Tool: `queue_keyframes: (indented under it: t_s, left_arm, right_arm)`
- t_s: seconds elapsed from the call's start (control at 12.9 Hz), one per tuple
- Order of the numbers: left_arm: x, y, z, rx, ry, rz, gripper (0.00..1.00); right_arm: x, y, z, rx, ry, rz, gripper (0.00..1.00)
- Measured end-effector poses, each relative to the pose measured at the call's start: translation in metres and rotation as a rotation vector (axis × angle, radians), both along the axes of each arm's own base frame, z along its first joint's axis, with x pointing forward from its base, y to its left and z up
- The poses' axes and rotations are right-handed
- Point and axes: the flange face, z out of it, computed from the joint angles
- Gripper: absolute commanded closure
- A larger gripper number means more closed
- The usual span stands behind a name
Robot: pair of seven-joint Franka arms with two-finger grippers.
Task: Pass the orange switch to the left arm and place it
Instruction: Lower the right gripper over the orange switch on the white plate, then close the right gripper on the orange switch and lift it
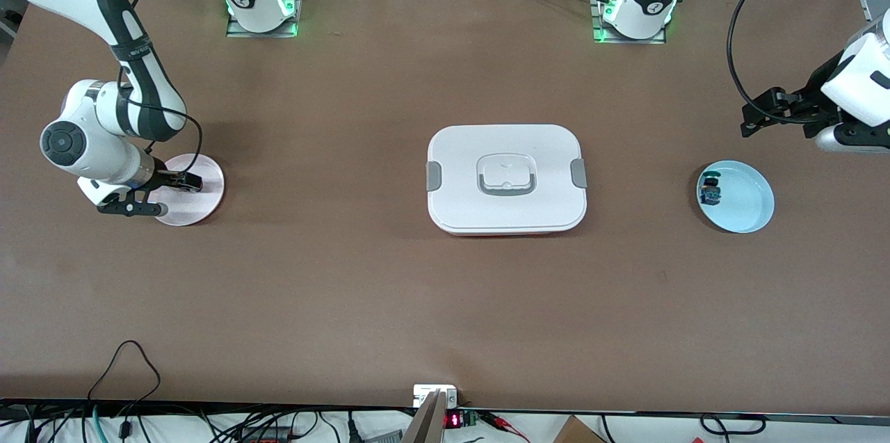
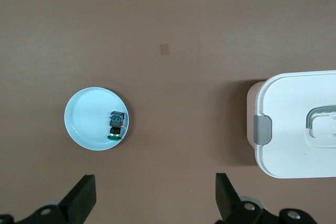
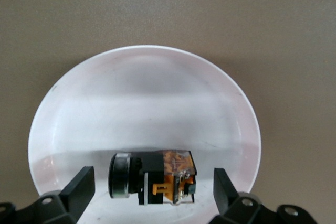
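The orange switch lies on its side on a pale pink round plate, near the plate's rim. My right gripper is open and low over that plate, one finger on each side of the switch with a gap on both sides. In the front view the right gripper hides the switch. My left gripper is open and empty, up in the air near the left arm's end of the table. The white lidded box sits mid-table between the two plates.
A light blue round plate near the left arm's end holds a small switch with blue and green parts. Both show in the left wrist view, plate and switch, with the box's end.
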Motion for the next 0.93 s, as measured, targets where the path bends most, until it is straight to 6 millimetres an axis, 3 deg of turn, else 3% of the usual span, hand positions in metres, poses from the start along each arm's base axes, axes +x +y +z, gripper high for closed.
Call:
queue_keyframes:
  t_s: [0.93]
  left_arm:
    - [0.000,0.000,0.000,0.000,0.000,0.001,0.00]
  right_arm:
    - [-0.019,-0.005,-0.020,0.008,-0.062,-0.007,0.00]
